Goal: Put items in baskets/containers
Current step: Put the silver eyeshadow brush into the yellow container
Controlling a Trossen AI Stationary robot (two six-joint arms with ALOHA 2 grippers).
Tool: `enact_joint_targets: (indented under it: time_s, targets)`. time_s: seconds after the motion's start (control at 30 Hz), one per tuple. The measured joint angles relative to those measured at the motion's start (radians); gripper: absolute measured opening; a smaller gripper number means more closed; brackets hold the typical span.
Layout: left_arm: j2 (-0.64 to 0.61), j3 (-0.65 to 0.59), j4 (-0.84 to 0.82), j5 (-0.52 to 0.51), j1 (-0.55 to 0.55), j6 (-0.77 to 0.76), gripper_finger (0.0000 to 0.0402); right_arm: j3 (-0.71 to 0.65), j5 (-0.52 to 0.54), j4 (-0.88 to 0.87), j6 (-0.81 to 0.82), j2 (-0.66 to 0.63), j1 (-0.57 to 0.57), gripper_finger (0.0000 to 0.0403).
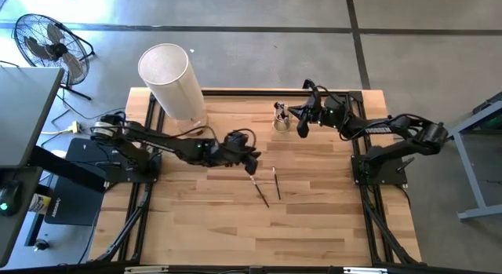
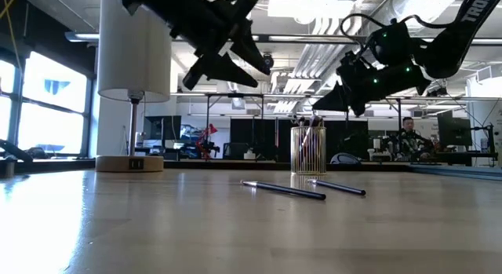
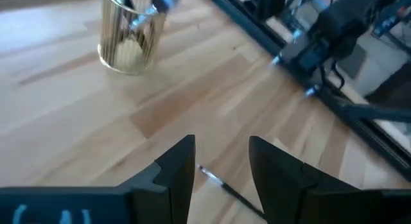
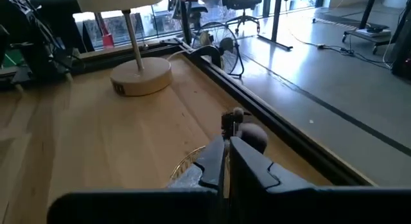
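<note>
Small gold wire cup [image 1: 281, 123] stands at the table's 12 o'clock, several thin dark-handled brushes [image 1: 279, 110] upright inside. Two thin dark makeup brushes [image 1: 260, 191] [image 1: 276, 182] lie loose on the light wooden tabletop [image 1: 212, 219] near centre. Left gripper [image 1: 252, 167] hangs above them, fingers apart, holding nothing. Right gripper [image 1: 301, 129], at the cup's 3 o'clock, has fingers nearly together and holds nothing visible.

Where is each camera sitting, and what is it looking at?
High view: above, looking down; both arms, cup, two brushes.
Low view: tabletop height, facing the room; both arms overhead.
Left wrist: over a brush, left claw open.
Right wrist: above the cup rim, right claw nearly shut.
Shared: cup in high, low, left wrist.
</note>
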Motion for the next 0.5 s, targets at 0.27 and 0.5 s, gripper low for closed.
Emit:
enact_joint_targets:
  time_s: [0.27, 0.5]
  targets:
    - [0.035, 0.226, -0.431, -0.010, -0.035, -0.100, 0.0145, 0.075, 0.073, -0.275, -0.002, -0.147, 0.032, 0.0077]
    - [0.035, 0.290, -0.618, -0.105, -0.101, -0.443, 0.0145, 0.243, 0.091, -0.931, 0.166, -0.304, 0.166, 0.0088]
